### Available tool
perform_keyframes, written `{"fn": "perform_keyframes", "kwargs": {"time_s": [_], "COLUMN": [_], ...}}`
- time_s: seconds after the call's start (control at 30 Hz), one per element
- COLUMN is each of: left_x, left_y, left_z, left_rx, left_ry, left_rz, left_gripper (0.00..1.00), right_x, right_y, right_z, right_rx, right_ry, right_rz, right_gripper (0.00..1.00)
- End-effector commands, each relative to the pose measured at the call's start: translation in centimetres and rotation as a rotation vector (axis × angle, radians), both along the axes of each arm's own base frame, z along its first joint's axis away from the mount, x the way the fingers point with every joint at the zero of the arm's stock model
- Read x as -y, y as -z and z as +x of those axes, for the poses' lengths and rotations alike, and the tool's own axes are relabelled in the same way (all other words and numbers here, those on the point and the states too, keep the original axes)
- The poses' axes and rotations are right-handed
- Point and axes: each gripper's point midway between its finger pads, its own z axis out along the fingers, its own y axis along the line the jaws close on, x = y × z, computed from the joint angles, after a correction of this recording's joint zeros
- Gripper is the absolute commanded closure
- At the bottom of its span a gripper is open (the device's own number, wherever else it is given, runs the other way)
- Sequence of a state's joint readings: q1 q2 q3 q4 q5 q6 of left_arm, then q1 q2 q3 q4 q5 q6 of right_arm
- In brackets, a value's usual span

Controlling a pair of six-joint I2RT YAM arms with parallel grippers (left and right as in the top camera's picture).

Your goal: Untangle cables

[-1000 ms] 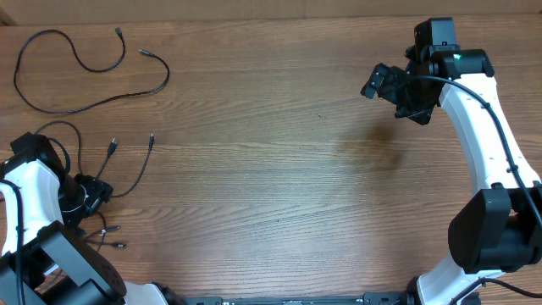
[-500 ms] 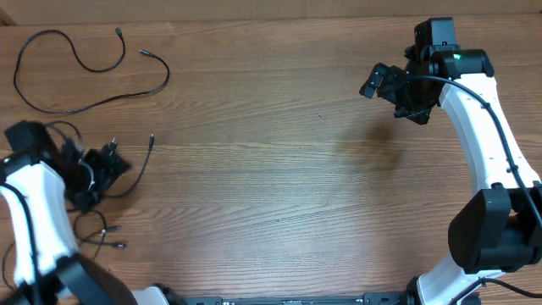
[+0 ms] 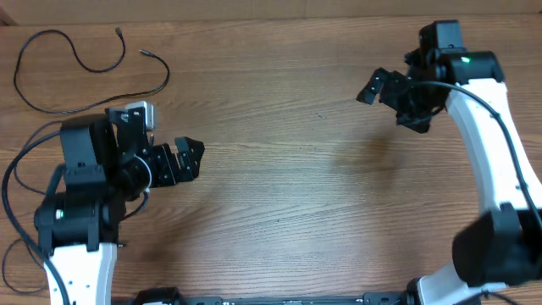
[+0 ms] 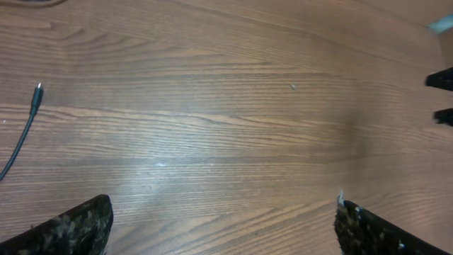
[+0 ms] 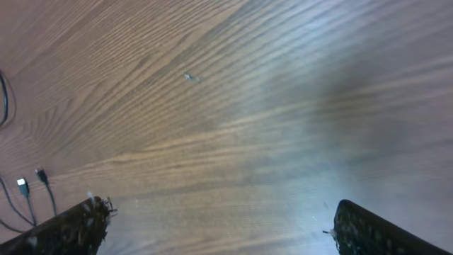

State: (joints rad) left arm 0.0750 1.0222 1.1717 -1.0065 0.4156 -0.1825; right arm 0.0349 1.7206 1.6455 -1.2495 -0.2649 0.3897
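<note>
Seen from above, the left gripper (image 3: 188, 158) has lifted away from the lower-left strands and swung toward centre, its jaws wide apart and empty. One cable (image 3: 80, 63) lies looped at upper left, just as it did before. The right gripper (image 3: 383, 85) hovers spread and empty at upper right.

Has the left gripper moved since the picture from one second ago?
Yes. The left gripper went right, toward the middle of the table, now past the right bend of the looped cable.

Wood table (image 4: 233, 134), 1 cable end (image 4: 37, 95) (plug uppermost) at left, tool (image 4: 221, 218) spread wide, empty
</note>
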Motion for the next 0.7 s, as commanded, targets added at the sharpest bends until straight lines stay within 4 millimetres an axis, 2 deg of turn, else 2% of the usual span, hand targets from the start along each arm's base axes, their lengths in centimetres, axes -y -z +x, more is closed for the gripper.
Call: {"fn": "perform_keyframes", "kwargs": {"time_s": [0.0, 0.13, 0.33, 0.4, 0.53, 0.6, 0.67], "left_x": [0.2, 0.2, 0.2, 0.1, 0.1, 0.1, 0.1], "left_y": [-0.8, -0.3, 0.8, 1.3, 2.1, 2.5, 3.0], "left_z": [-0.5, -0.6, -0.1, 0.1, 0.6, 0.8, 1.0], "left_rx": [0.022, -0.004, -0.051, -0.069, -0.101, -0.119, -0.136], "left_ry": [0.018, 0.018, 0.018, 0.019, 0.019, 0.019, 0.019], "left_rz": [0.016, 0.014, 0.011, 0.01, 0.007, 0.006, 0.004], "left_gripper": [0.0, 0.01, 0.01, 0.01, 0.0, 0.01, 0.0], "right_x": [1.2, 1.4, 0.9, 1.1, 1.9, 2.8, 3.4], "right_y": [-3.9, -6.9, -13.4, -15.9, -17.8, -18.2, -18.2], "right_z": [-1.9, -4.8, -10.2, -13.0, -16.6, -18.6, -19.7], "right_rx": [0.098, 0.159, 0.364, 0.462, 0.573, 0.628, 0.657], "right_ry": [0.022, 0.018, -0.002, -0.003, 0.018, 0.047, 0.065], "right_rz": [-0.094, -0.147, -0.133, -0.122, -0.123, -0.149, -0.165], "right_gripper": [0.01, 0.02, 0.0, 0.0, 0.0, 0.0, 0.0]}}
